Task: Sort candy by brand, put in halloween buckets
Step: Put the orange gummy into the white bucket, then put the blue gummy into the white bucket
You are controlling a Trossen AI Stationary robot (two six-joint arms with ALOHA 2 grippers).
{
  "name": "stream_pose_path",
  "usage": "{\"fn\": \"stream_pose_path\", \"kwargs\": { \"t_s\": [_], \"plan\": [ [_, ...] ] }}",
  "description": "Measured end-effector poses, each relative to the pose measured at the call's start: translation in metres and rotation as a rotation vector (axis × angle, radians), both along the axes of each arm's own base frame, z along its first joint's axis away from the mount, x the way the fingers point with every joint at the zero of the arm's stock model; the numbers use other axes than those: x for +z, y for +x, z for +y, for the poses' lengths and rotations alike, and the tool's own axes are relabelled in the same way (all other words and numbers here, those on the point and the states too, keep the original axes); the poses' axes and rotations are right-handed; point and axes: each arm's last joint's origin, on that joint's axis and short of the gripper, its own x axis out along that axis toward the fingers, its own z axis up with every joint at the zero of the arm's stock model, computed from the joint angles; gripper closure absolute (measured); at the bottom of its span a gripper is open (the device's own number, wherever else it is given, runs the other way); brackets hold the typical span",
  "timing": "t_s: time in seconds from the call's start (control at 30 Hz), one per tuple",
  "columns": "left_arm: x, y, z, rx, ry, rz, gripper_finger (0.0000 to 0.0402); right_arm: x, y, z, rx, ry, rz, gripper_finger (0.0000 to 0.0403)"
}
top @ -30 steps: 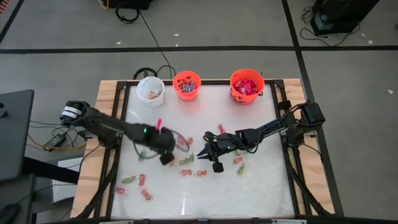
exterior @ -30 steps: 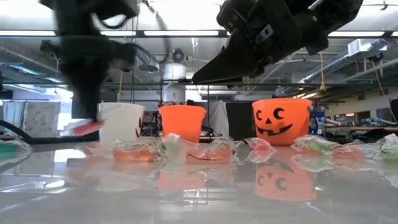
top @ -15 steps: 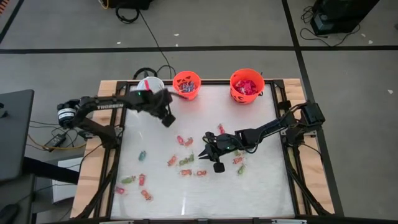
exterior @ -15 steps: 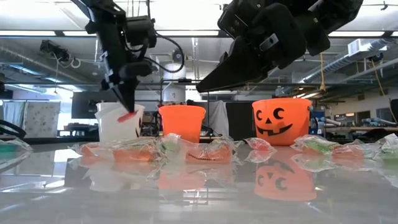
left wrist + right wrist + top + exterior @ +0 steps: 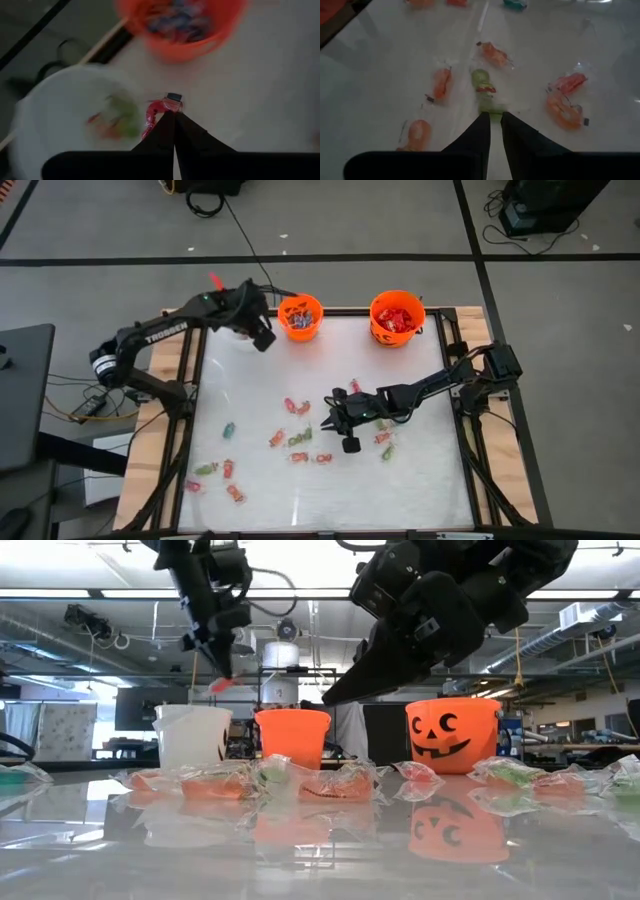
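Observation:
My left gripper [image 5: 222, 680] is raised over the far left corner and shut on a red wrapped candy [image 5: 156, 109]. It hangs above the rim of the white bucket [image 5: 60, 125], which holds a few sweets; my arm covers that bucket in the high view. The small orange bucket [image 5: 300, 317] and the larger orange bucket [image 5: 397, 317] stand along the far edge. My right gripper [image 5: 495, 116] hovers over mid-table with its fingers a narrow gap apart, just behind a green candy [image 5: 482, 81] that lies on the table. Loose candies [image 5: 290, 405] lie scattered around it. My left gripper pinches the red candy by one end of its wrapper [image 5: 167, 104] between its fingertips. The fingers come from above, pointing down. The candy is lifted clear and sticks out beside the tips [image 5: 226, 686], above the white bucket.
Several wrapped candies lie near the table's near left corner [image 5: 228, 470], and others [image 5: 383, 438] sit right of my right gripper. The table has a wooden frame [image 5: 170, 330]. Cables run on the floor beyond the far edge. Bare tabletop lies near the front edge.
My left gripper has carried the red candy up from mid-table and toward the far left corner, ending above the white bucket, shut throughout. My right gripper has sunk a little toward the table and drifted slightly toward the right edge.

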Motion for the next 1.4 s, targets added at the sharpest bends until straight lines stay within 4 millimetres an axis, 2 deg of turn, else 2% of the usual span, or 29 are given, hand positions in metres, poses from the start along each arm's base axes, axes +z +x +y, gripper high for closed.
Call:
{"fn": "stream_pose_path", "kwargs": {
  "t_s": [0.2,0.37,0.6,0.73,0.9,1.0,1.07,1.23,1.4],
  "plan": [
    [-0.008,-0.026,0.023,0.157,-0.007,0.081,0.0392,0.000,0.000,-0.001,-0.038,-0.006,0.004,0.0341],
    [-0.008,-0.039,0.035,0.267,0.012,0.103,0.0388,0.000,0.000,-0.003,-0.044,-0.005,0.004,0.0341],
    [-0.009,-0.047,0.035,0.289,0.003,0.160,0.0337,0.000,0.000,-0.003,-0.073,0.034,0.007,0.0341],
    [-0.004,-0.054,0.029,0.284,0.016,0.199,0.0321,0.001,0.001,-0.004,-0.089,0.037,-0.010,0.0341],
    [0.014,-0.064,0.005,0.261,0.034,0.171,0.0319,0.004,0.003,-0.003,-0.108,0.080,-0.043,0.0341],
    [0.026,-0.073,-0.018,0.287,0.042,0.101,0.0320,0.006,0.005,-0.003,-0.118,0.104,-0.064,0.0341],
    [0.024,-0.079,-0.037,0.296,0.030,0.075,0.0325,0.007,0.005,-0.003,-0.128,0.124,-0.072,0.0341],
    [-0.003,-0.083,-0.083,0.267,-0.056,0.033,0.0341,0.007,0.004,0.001,-0.120,0.146,-0.066,0.0341],
    [-0.039,-0.076,-0.113,0.251,-0.145,0.029,0.0351,0.009,0.005,0.002,-0.114,0.150,-0.083,0.0341]
  ]
}}
